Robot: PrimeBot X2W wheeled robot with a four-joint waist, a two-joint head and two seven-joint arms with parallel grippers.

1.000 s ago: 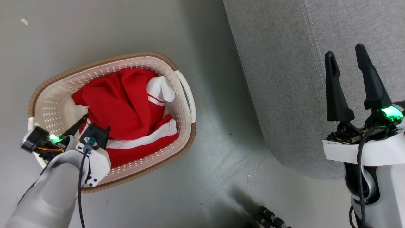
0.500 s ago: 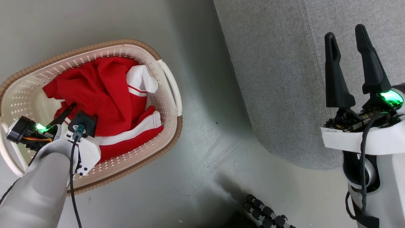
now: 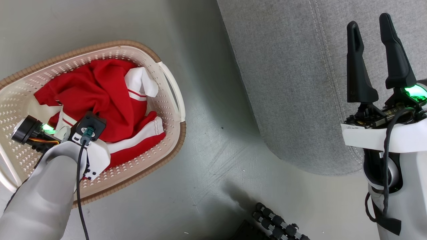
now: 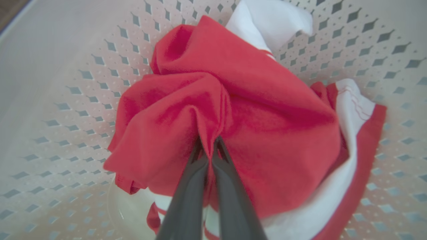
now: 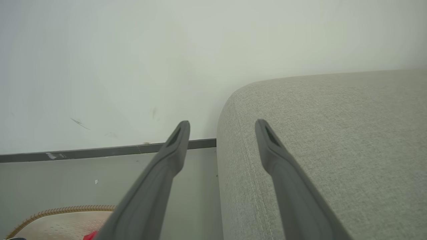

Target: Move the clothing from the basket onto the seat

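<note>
The clothing (image 3: 106,90) is a bunched bright red heap with white panels, lying inside the cream basket (image 3: 166,146) on the floor at the left. My left gripper (image 4: 209,143) reaches down into the basket and is shut on a raised fold of the red clothing (image 4: 253,110). In the head view its fingers are hidden under the wrist. My right gripper (image 3: 368,20) hangs open and empty over the grey seat (image 3: 293,83) at the right. In the right wrist view the right gripper (image 5: 223,124) points past the seat's rounded corner (image 5: 333,133).
Grey floor (image 3: 213,160) separates the basket from the seat. A black ribbed part (image 3: 277,223) lies at the bottom edge. A pale wall with a dark baseboard (image 5: 100,151) stands behind the seat. The basket's perforated wall (image 4: 66,66) surrounds the heap.
The head camera has shifted, so basket and seat sit further left. The left finger seen beside the wrist earlier is now hidden, and the left wrist sits deeper over the red fabric.
</note>
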